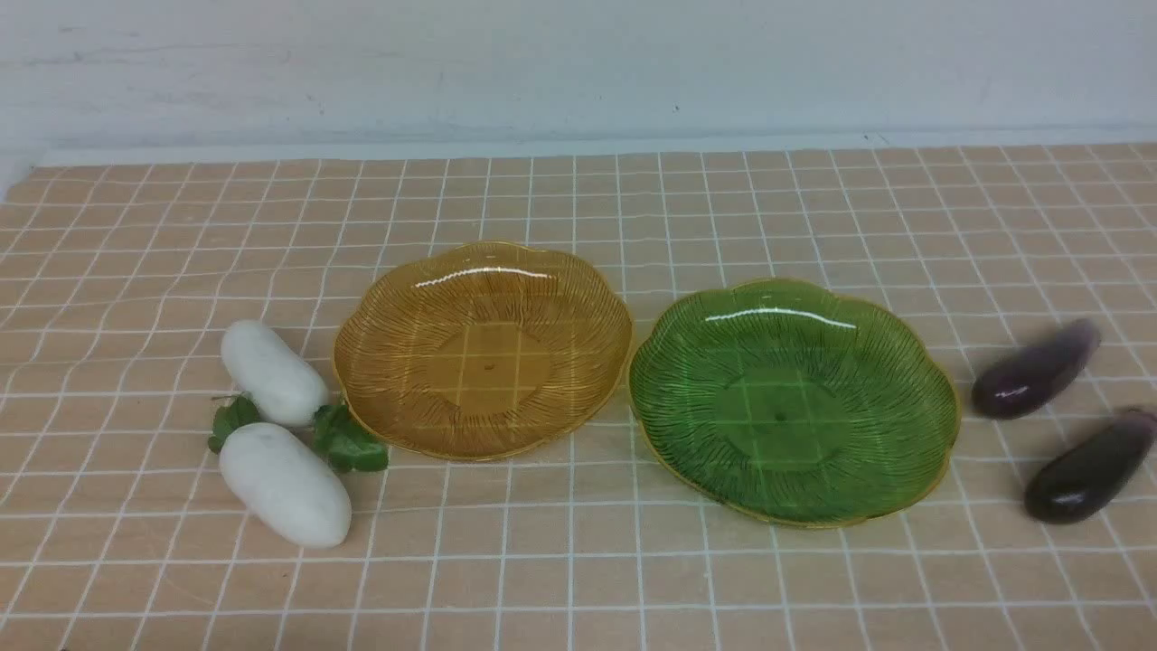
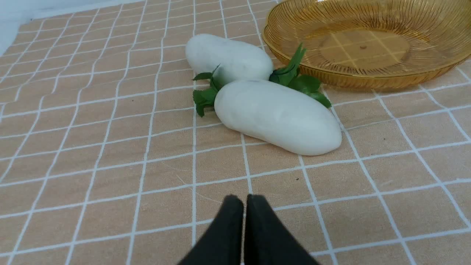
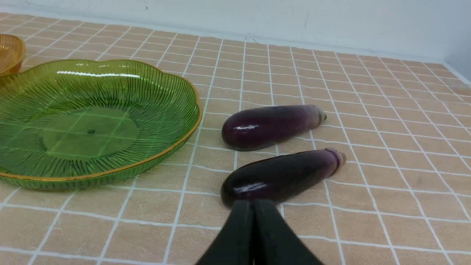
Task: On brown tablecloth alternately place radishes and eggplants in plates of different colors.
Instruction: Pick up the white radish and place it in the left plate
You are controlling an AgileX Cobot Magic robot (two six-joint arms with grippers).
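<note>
My left gripper [image 2: 244, 206] and right gripper [image 3: 253, 209] are pressed together; the amber ribbed plate [image 1: 479, 246] and green ribbed plate [image 1: 795, 282] hold nothing; white oblong radishes [image 1: 285, 484] and purple eggplants [image 1: 1035, 369] lie unplaced.

Only the fingertips of the robot show, each in its own wrist view. The left gripper [image 2: 244, 197] has two matte black fingers [image 2: 224, 235], smooth and plain. They are broad at the base and narrow to rounded tips, with a hairline seam between them. The right gripper [image 3: 253, 201] looks the same: two dull black tapering wedges, set edge to edge.
</note>
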